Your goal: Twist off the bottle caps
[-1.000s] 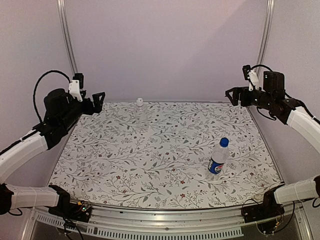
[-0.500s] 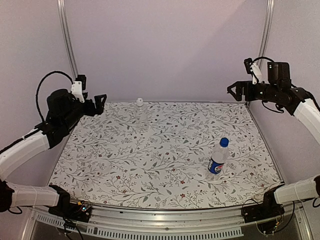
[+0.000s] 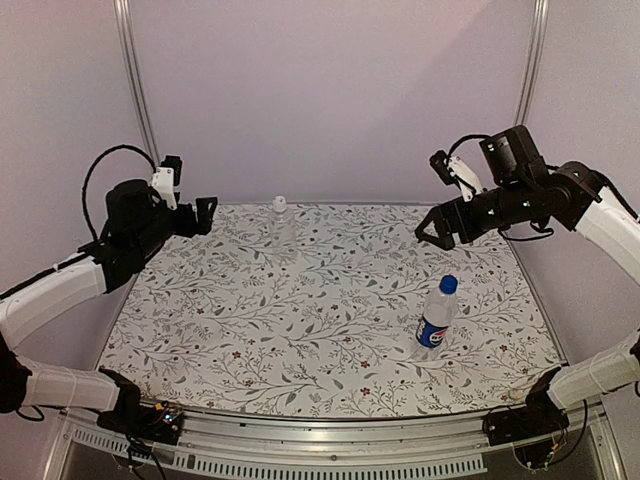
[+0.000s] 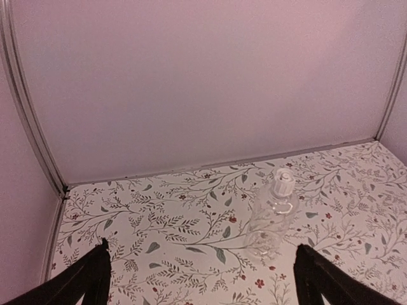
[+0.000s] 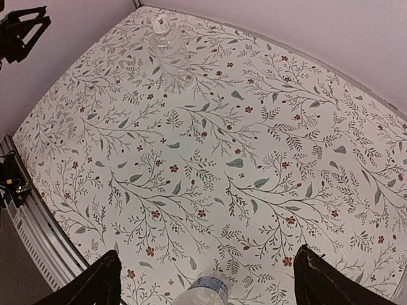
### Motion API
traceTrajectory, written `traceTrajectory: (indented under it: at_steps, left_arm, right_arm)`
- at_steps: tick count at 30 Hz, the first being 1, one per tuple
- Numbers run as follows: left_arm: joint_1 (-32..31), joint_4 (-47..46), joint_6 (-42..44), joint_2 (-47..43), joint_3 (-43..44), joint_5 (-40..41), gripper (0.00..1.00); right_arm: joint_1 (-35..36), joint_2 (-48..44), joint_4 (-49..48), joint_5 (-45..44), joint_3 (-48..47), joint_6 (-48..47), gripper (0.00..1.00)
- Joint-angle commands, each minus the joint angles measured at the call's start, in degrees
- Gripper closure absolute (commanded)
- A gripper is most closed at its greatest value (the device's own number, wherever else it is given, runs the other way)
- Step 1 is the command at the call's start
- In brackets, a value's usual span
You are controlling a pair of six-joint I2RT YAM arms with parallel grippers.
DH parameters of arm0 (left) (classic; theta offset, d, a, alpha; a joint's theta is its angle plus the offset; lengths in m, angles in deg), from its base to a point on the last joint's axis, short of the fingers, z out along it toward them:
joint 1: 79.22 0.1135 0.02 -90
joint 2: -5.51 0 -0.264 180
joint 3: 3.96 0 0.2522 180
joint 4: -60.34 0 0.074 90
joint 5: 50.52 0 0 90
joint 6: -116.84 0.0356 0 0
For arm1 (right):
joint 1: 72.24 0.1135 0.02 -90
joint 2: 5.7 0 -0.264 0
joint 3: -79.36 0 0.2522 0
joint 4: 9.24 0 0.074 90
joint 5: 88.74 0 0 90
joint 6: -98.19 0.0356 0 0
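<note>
The Pepsi bottle (image 3: 436, 322) stands upright at the table's right front with its blue cap (image 3: 448, 284) on. The plain clear bottle (image 3: 281, 226) stands at the back centre-left with its white cap (image 3: 279, 202) on. My right gripper (image 3: 432, 232) hangs open and empty above and behind the Pepsi bottle; in the right wrist view only a bit of that bottle (image 5: 202, 291) shows at the bottom edge, between the fingers (image 5: 95, 283). My left gripper (image 3: 205, 212) is open and empty, left of the plain bottle (image 4: 272, 219), whose cap (image 4: 282, 181) sits nearer the right finger (image 4: 321, 279).
The floral mat (image 3: 300, 310) covers the table. Purple walls and metal corner posts (image 3: 135, 90) close in the back and sides. A metal rail (image 3: 320, 430) runs along the near edge. The plain bottle (image 5: 168, 39) and the left gripper (image 5: 22, 28) show far off in the right wrist view.
My right arm has swung in from the back right corner, leftward and down over the table towards the Pepsi bottle. My left gripper has shifted slightly right. Both bottles are unmoved.
</note>
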Motion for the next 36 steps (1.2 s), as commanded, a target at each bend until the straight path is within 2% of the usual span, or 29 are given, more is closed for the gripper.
traceTrajectory:
  at_steps: [1, 6, 20, 30, 36]
  left_arm:
    - [0.6, 0.7, 0.2, 1.4, 2.1, 0.0, 0.00]
    - [0.7, 1.4, 0.1, 2.2, 2.5, -0.3, 0.00]
    - [0.7, 2.7, 0.1, 3.1, 3.6, -0.8, 0.00]
    - [0.5, 3.3, 0.1, 3.1, 3.7, -0.8, 0.00]
    - [0.5, 3.6, 0.0, 3.2, 4.0, -1.2, 0.00]
  right_arm:
    - [5.0, 1.9, 8.3, -5.5, -0.6, 3.3, 0.11]
    - [7.3, 2.0, 11.0, -5.5, 1.7, 6.9, 0.21]
    - [8.4, -1.4, 14.8, -7.6, 7.1, 11.7, 0.36]
    - [8.5, -2.9, 14.0, -6.4, 8.1, 12.2, 0.56]
    - [8.8, -3.1, 14.1, -6.5, 7.6, 12.4, 0.73]
